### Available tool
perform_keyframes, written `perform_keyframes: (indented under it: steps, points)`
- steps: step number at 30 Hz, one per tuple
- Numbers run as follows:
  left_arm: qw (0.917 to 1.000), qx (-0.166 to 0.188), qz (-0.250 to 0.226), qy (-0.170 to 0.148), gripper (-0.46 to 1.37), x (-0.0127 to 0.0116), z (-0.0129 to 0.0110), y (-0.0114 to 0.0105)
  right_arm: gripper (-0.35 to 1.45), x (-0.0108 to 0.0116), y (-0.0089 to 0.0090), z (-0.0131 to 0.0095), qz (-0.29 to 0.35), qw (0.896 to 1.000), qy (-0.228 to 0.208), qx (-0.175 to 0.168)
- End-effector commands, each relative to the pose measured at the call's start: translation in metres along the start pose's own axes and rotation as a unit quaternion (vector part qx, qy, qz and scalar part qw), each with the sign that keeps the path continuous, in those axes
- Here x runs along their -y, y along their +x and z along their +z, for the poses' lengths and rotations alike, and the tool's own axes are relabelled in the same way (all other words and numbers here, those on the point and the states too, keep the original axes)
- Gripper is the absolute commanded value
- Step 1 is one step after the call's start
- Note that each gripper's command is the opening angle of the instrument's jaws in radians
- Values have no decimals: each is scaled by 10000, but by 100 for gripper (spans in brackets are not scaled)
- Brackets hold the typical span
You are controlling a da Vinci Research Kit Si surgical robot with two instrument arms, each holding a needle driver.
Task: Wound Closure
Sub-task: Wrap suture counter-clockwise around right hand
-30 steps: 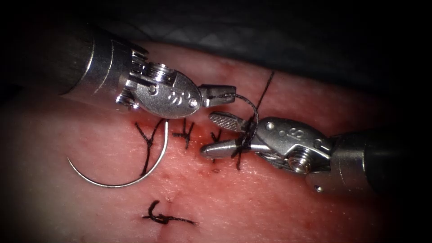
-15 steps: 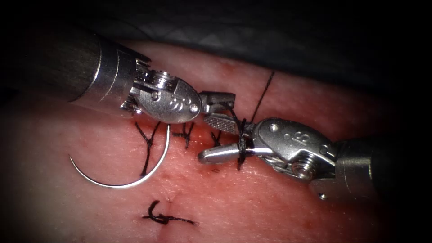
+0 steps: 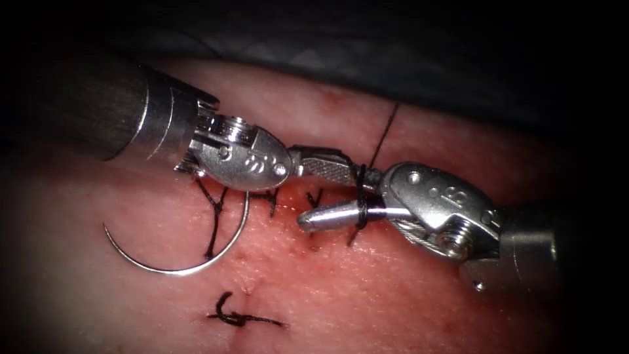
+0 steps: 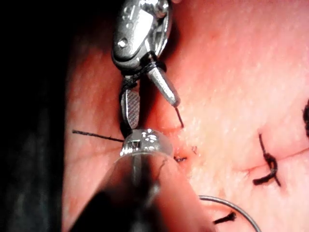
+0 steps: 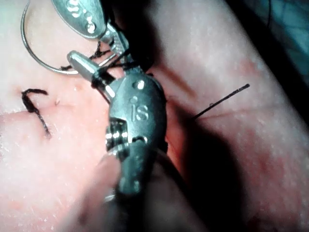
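The curved needle (image 3: 177, 269) lies free on the tissue (image 3: 367, 295) left of the cut, held by neither tool, and appears as a needle arc (image 5: 29, 48) in the right wrist view. My left tool (image 3: 327, 157) reaches in from the upper left, jaws shut on the black thread (image 3: 359, 196). That thread is wound tightly around both jaws of my right tool (image 3: 311, 193), which stand open. The left tool's tip rests against the right tool's ridged upper jaw. The left wrist view has the wrapped thread (image 4: 145, 65) on the right tool (image 4: 152, 112). A free thread tail (image 3: 386, 131) rises behind.
Tied stitches with short cut ends cross the cut: one knot (image 3: 239, 319) in front, and others (image 3: 213, 210) under the left tool. Red fluid wets the tissue around the cut. Dark cloth (image 3: 393, 59) lies beyond the tissue's far edge.
The left tool's jaws came down and right to the right tool's upper jaw. The thread loop, loose a second ago, now sits tight around the right tool's jaws. The needle stayed put.
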Motion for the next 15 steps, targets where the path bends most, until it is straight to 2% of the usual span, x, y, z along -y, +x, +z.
perform_keyframes:
  steps: [1, 8, 13, 15]
  points:
    - [10000, -2, 4, -45, -35, 0, 0, 0, 81, 1, 0, 0, 15, 10000, -3, -73]
    - [10000, 2, -23, -38, -35, -4, -1, 3, 80, -11, 6, -5, 137, 9981, -332, -494]
    - [10000, -1, -51, -41, -35, -10, -2, 7, 71, -20, 6, -3, 521, 9921, -817, -802]
    - [10000, -4, -80, -43, -35, -12, -3, 8, 69, -22, 3, -3, 567, 9906, -960, -786]
